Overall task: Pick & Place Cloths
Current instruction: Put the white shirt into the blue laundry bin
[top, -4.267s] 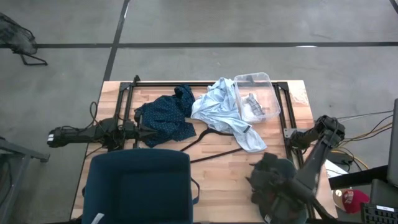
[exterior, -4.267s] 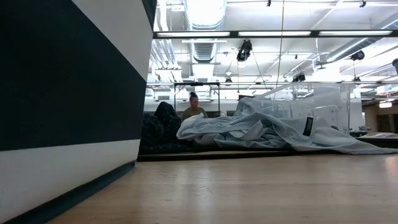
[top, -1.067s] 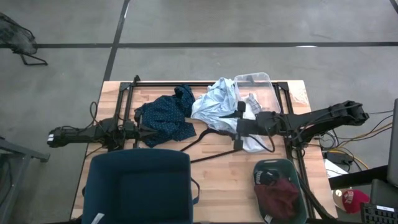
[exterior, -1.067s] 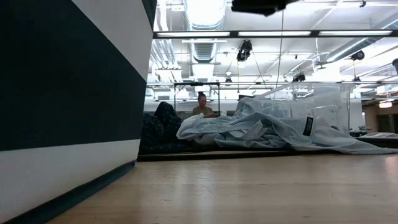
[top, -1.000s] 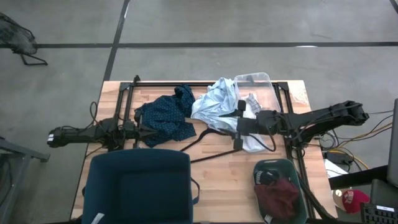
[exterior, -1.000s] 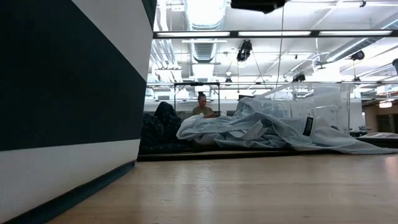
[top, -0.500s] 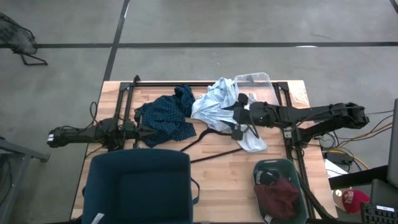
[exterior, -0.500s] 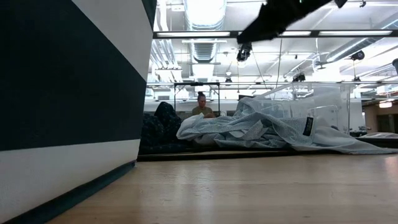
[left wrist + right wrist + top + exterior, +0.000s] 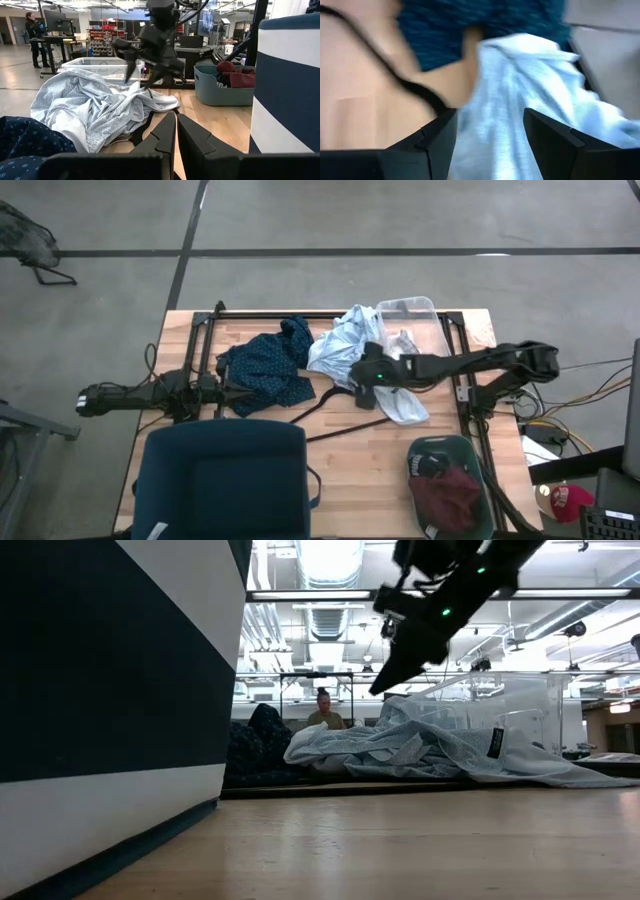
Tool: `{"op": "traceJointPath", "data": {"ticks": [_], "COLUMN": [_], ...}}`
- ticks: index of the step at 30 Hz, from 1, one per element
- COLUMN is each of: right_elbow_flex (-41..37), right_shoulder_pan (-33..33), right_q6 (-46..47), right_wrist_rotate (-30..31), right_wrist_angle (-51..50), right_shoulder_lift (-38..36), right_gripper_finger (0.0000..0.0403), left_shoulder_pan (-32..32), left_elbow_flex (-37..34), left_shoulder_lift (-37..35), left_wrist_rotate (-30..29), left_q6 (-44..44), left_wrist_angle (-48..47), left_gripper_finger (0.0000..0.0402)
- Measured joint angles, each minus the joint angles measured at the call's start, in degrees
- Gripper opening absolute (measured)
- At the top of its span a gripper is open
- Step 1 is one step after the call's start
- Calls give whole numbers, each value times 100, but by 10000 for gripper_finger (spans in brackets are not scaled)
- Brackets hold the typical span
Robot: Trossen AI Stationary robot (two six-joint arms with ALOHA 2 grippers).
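My right gripper (image 9: 358, 380) (image 9: 385, 680) hangs open just above the pale blue-white shirt (image 9: 345, 345) (image 9: 520, 75), fingers slanting down, not touching it. That shirt lies crumpled at mid-table, partly draped against a clear container (image 9: 425, 310) that holds the grey-white socks (image 9: 405, 345). The navy dotted shirt (image 9: 265, 365) (image 9: 25, 140) lies bunched to its left. My left gripper (image 9: 238, 392) (image 9: 176, 130) rests shut at the navy shirt's near-left edge. The maroon piece (image 9: 450, 492) and black printed garment (image 9: 432, 465) lie in a teal tub (image 9: 460, 445).
A large dark blue fabric bin (image 9: 225, 480) (image 9: 110, 690) stands at the near-left of the table. A thin black hanger (image 9: 330, 410) lies on the wood near the shirts. A black frame (image 9: 300, 316) runs along the far edge. A person (image 9: 322, 710) sits far behind.
My right gripper has swung toward the table's left and come down, tipping its fingers downward, from over the table's near-right part to just above the pale shirt's middle. The cloths have not moved.
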Motion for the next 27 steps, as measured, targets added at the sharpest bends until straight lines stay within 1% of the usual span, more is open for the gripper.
{"op": "traceJointPath", "data": {"ticks": [2, 6, 12, 17, 20, 23, 25, 27], "right_elbow_flex": [144, 410, 682, 888, 1054, 1250, 1409, 1550], "right_shoulder_pan": [-77, -220, -464, -698, -873, -976, -1018, -1019], "right_q6": [85, 572, 672, 705, 702, 698, 697, 665], "right_wrist_rotate": [174, 154, 218, 872, 921, 717, 582, 532], "right_wrist_angle": [-129, -679, -1028, -1051, -1048, -1049, -1143, -1278], "right_shoulder_lift": [208, 660, 1349, 1901, 2203, 2475, 2633, 2767], "right_gripper_finger": [224, 236, 259, 261, 244, 214, 183, 141], "left_shoulder_pan": [1, 1, 0, 0, 2, 0, 2, 2], "left_elbow_flex": [0, 0, 0, 0, 0, 0, 0, 0], "left_shoulder_lift": [0, 0, 4, 4, 5, 7, 7, 7], "left_wrist_rotate": [0, 0, 0, 0, 0, 0, 0, 0], "left_q6": [0, 1, 1, -10, -12, -16, -17, -20], "left_wrist_angle": [2, -1, -1, -3, -1, -1, -1, -1], "left_gripper_finger": [23, 23, 23, 23, 23, 23, 23, 23]}}
